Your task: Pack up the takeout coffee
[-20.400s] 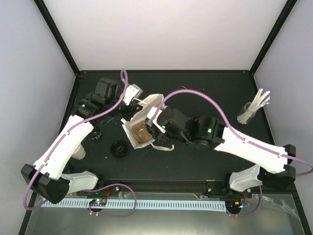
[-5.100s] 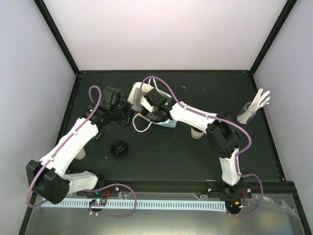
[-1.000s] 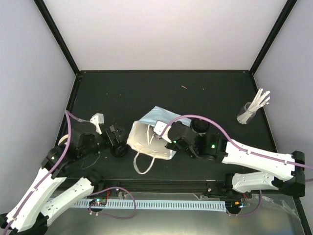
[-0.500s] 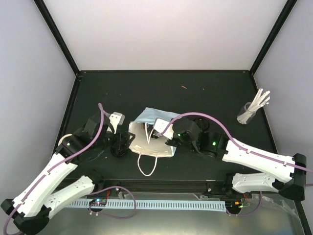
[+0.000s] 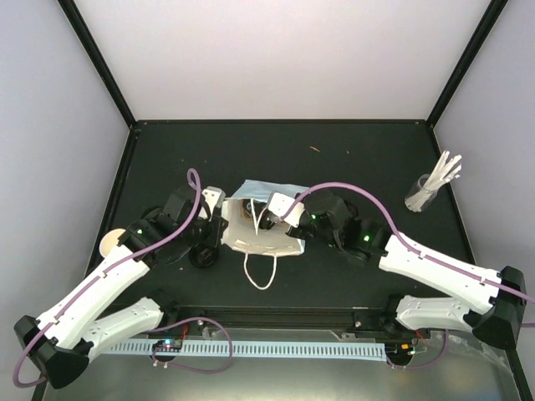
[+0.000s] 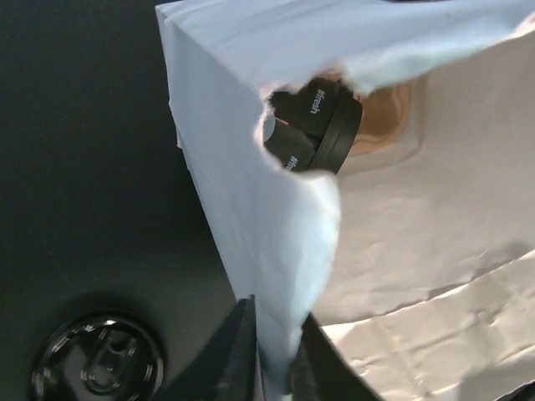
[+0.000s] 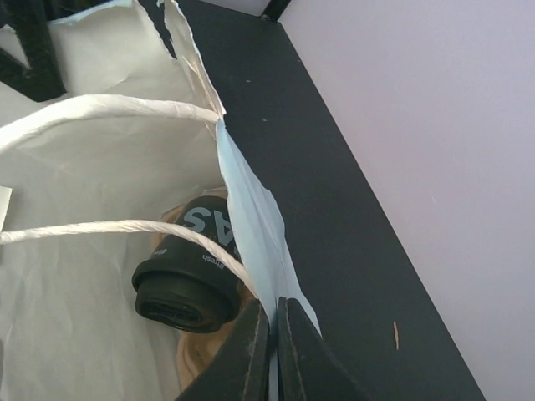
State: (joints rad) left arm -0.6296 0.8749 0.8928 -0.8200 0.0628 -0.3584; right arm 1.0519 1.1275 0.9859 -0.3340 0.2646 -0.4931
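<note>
Mid-desk, the light-blue paper bag [image 5: 267, 191] hangs between both arms, mouth spread, white inside showing from above. Left pincer [image 6: 276, 313] is clamped together on the bag's left wall at the rim, paper pinched flat between the tips. Right pincer [image 7: 272, 305] is clamped on the opposite edge, tips nearly touching through the thin paper. Inside the bag: one dark cup with black lid [image 7: 188, 280], tilted, resting against the brown pulp carrier [image 6: 386, 117] at the bottom. Can't tell whether the cup is seated in a hole. One white handle [image 5: 261, 271] loops out onto the desk [image 5: 359, 159] toward the near edge. Loose black lid [image 5: 203, 255] lies flat on the desk just left of the bag, near the left pincer. Open cream cup [image 5: 110, 242] sits further left, partly behind the left arm. Glass of white sticks [image 5: 428, 190] stands far right, well apart from everything
</note>
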